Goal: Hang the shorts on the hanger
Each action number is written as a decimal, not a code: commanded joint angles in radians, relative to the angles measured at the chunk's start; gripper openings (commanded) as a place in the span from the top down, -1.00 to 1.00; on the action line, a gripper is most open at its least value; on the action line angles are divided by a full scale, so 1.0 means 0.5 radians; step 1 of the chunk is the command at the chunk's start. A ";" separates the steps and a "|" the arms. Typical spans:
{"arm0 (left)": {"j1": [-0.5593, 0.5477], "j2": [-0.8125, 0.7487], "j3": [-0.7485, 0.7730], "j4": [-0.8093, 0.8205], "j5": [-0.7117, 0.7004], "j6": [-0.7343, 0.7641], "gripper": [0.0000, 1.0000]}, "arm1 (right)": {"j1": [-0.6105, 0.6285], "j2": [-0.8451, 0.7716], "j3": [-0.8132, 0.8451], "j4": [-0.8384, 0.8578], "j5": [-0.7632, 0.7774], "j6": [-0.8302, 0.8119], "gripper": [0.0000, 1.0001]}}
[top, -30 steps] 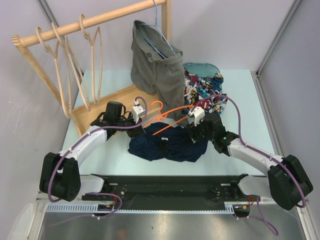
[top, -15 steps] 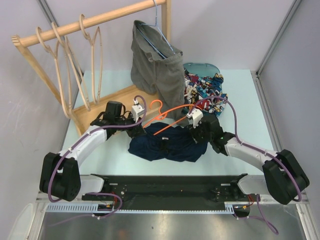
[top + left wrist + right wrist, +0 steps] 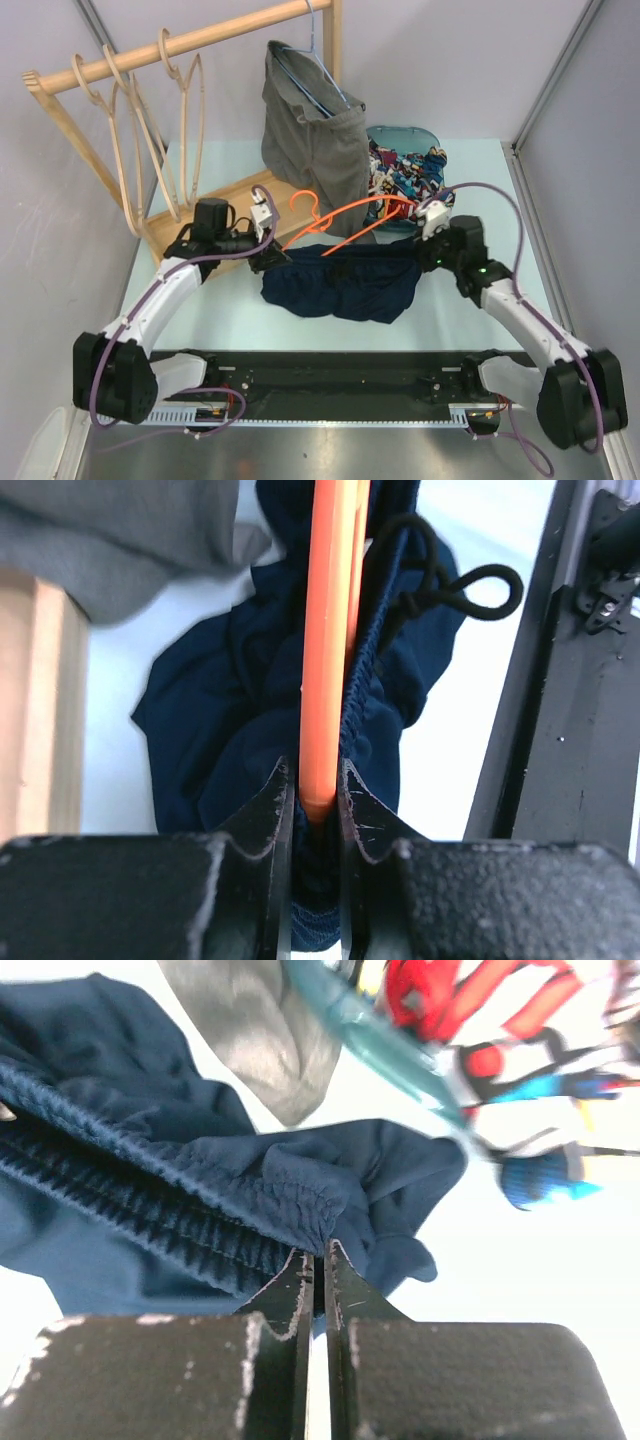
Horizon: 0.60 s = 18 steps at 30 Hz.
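the left gripper (image 3: 312,780) clamped the hanger (image 3: 325,630); the right gripper (image 3: 318,1255) pinched the shorts (image 3: 150,1190), whose waistband stretched sideways between them.

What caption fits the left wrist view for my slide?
Left fingers pinch the hanger, with the shorts bunched behind it.

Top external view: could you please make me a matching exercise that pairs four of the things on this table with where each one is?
Things:
1. hanger
2. navy shorts
3. grey shorts
4. patterned clothes

Places:
A. heaped in the teal bin
B. hanging at the wooden rack
C. pinched at the waistband by the right end effector
D. clamped in the left end effector

Pairs: 1-D, 2-C, 3-B, 4-A
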<state>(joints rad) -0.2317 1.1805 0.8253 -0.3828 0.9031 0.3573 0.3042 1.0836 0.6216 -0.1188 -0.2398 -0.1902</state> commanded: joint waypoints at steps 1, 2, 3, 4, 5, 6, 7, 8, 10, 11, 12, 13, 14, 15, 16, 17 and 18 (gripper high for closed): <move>0.129 -0.198 -0.067 -0.022 0.197 0.257 1.00 | -0.402 -0.145 0.070 -0.446 -0.244 -0.055 1.00; 0.129 -0.207 -0.074 -0.056 0.194 0.325 0.99 | -0.458 -0.139 0.073 -0.489 -0.272 -0.058 1.00; 0.129 -0.207 -0.068 -0.093 0.185 0.383 0.99 | -0.577 -0.100 0.073 -0.489 -0.351 -0.061 1.00; 0.129 -0.198 -0.055 -0.191 0.179 0.517 1.00 | -0.608 -0.084 0.076 -0.483 -0.382 -0.052 1.00; 0.129 -0.174 -0.040 -0.268 0.176 0.613 1.00 | -0.690 -0.063 0.091 -0.459 -0.404 -0.043 1.00; 0.126 -0.161 -0.007 -0.341 0.160 0.705 1.00 | -0.728 -0.044 0.103 -0.456 -0.444 -0.037 1.00; 0.126 -0.149 0.009 -0.469 0.148 0.882 1.00 | -0.768 0.001 0.128 -0.459 -0.456 -0.037 1.00; 0.120 -0.125 0.024 -0.516 0.112 0.951 1.00 | -0.777 0.020 0.174 -0.477 -0.468 -0.040 1.00; 0.071 -0.103 0.073 -0.648 -0.014 1.143 0.99 | -0.796 0.057 0.223 -0.502 -0.508 -0.031 1.00; 0.062 -0.097 0.080 -0.664 -0.039 1.181 1.00 | -0.796 0.063 0.238 -0.517 -0.524 -0.019 1.00; 0.031 -0.091 0.074 -0.652 -0.076 1.185 1.00 | -0.796 0.069 0.260 -0.520 -0.545 -0.015 1.00; -0.002 -0.094 0.061 -0.576 -0.240 1.136 1.00 | -0.796 0.075 0.269 -0.532 -0.557 -0.018 1.00; -0.033 -0.088 0.055 -0.569 -0.302 1.145 1.00 | -0.796 0.079 0.278 -0.554 -0.557 -0.015 1.00; -0.079 -0.078 0.046 -0.569 -0.355 1.160 1.00 | -0.796 0.076 0.300 -0.572 -0.545 -0.018 1.00; -0.092 -0.075 0.040 -0.539 -0.434 1.154 1.00 | -0.793 0.066 0.312 -0.591 -0.536 -0.031 1.00; -0.113 -0.075 0.025 -0.508 -0.502 1.130 1.00 | -0.793 0.048 0.327 -0.639 -0.530 -0.046 1.00; -0.156 -0.069 0.012 -0.480 -0.560 1.105 1.00 | -0.796 0.036 0.337 -0.670 -0.518 -0.086 1.00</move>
<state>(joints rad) -0.2893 1.1454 0.8127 -0.5926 0.8505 0.8558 -0.0380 1.1202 0.7254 -0.4183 -0.6598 -0.1654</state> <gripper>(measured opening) 0.180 0.021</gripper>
